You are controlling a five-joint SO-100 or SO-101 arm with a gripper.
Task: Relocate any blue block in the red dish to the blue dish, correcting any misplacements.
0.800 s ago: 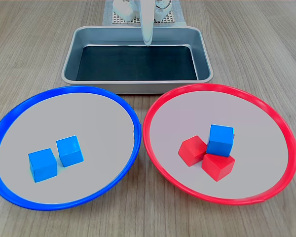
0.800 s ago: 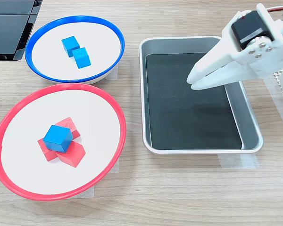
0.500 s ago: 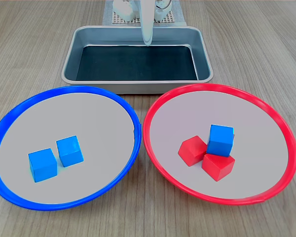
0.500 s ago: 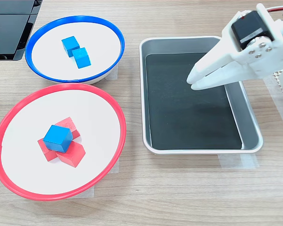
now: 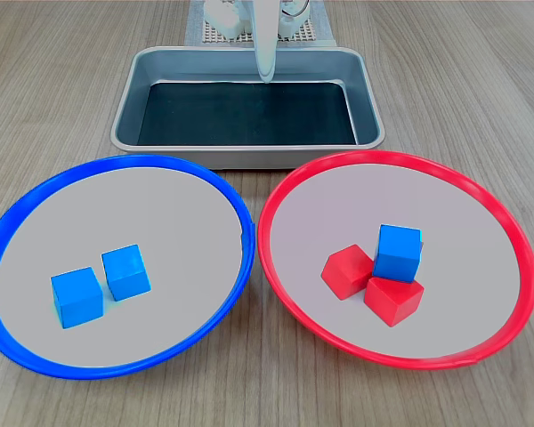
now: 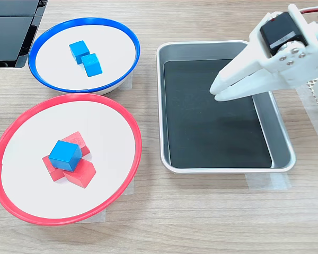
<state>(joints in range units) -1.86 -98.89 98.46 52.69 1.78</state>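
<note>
White plastic pincer, tips nearly closed and empty, hangs over the rectangular metal tray. One glossy blue block sits atop three red cubes in the round red dish, right of the blue dish in the first exterior view.

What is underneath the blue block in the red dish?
The blue block rests on three red cubes inside the red dish. Their tops where it sits are covered, as is the dish floor beneath them.

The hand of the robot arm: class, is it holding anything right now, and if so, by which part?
Nothing is held. The hand hangs over the metal tray with its fingers nearly together and nothing between them. The blue block sits untouched on the red cubes.
</note>
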